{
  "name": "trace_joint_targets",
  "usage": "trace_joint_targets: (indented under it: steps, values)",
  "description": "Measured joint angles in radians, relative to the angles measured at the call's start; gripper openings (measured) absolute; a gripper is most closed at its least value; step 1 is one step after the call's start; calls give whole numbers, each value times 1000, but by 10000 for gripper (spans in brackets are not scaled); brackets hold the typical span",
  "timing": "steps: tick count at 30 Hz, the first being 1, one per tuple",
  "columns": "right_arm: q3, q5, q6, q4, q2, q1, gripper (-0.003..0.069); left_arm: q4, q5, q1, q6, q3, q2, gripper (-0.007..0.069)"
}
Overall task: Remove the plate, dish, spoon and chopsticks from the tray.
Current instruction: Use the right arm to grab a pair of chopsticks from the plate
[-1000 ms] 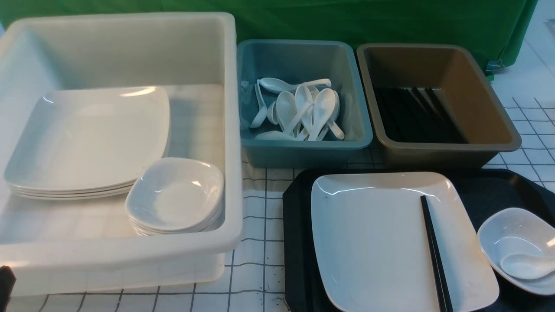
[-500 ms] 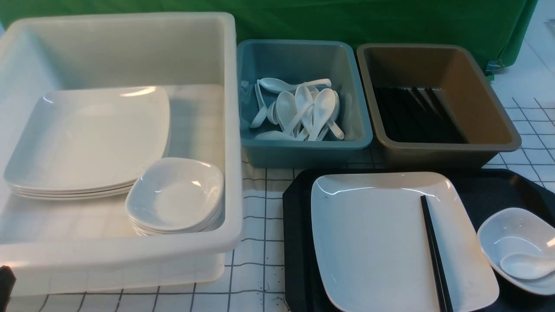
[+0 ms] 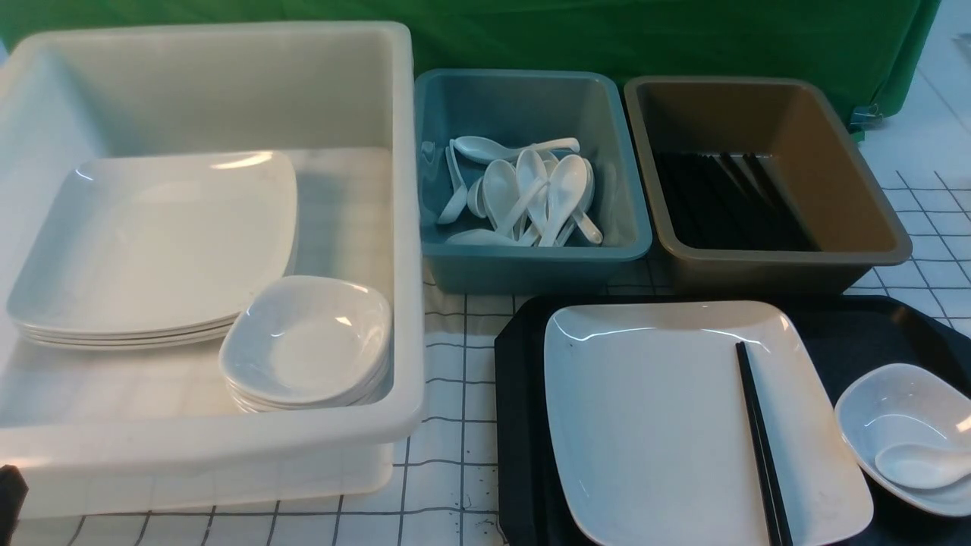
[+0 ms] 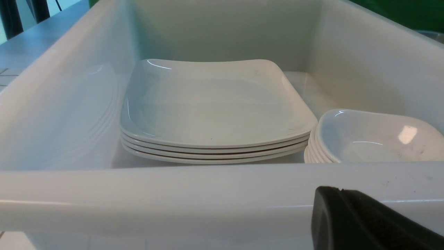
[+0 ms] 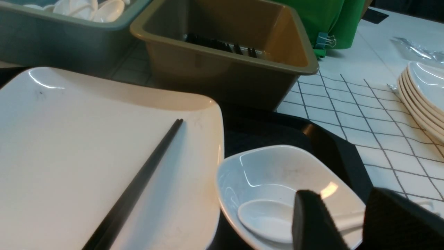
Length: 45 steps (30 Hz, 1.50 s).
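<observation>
The black tray lies at the front right. On it sits the large white plate, with the black chopsticks lying across its right side. Right of the plate is the small dish, and the spoon rests inside it. My right gripper hovers part open in front of the tray, well above the table. My left gripper is shut and empty, just outside the near wall of the white tub.
A big white tub on the left holds stacked plates and stacked dishes. Behind the tray are a teal tub of spoons and a brown tub of chopsticks. More stacked plates lie right of the tray.
</observation>
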Motion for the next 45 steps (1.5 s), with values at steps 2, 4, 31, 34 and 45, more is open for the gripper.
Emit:
trace_joint_targets:
  steps: [2, 4, 31, 34, 45]
  values:
    - [0, -19, -11, 0, 0, 0, 242, 0, 0, 0, 0, 0, 0, 20]
    - [0, -57, -22, 0, 0, 0, 242, 0, 0, 0, 0, 0, 0, 20]
    - [-78, -353, 757, 150, 0, 0, 183, 0, 0, 0, 0, 0, 0, 20]
    - [-237, -355, 584, 150, 37, 0, 72, 0, 0, 0, 0, 0, 0, 20]
    - [-722, 376, 283, 148, 524, 0, 17, 0, 0, 0, 0, 0, 0, 20]
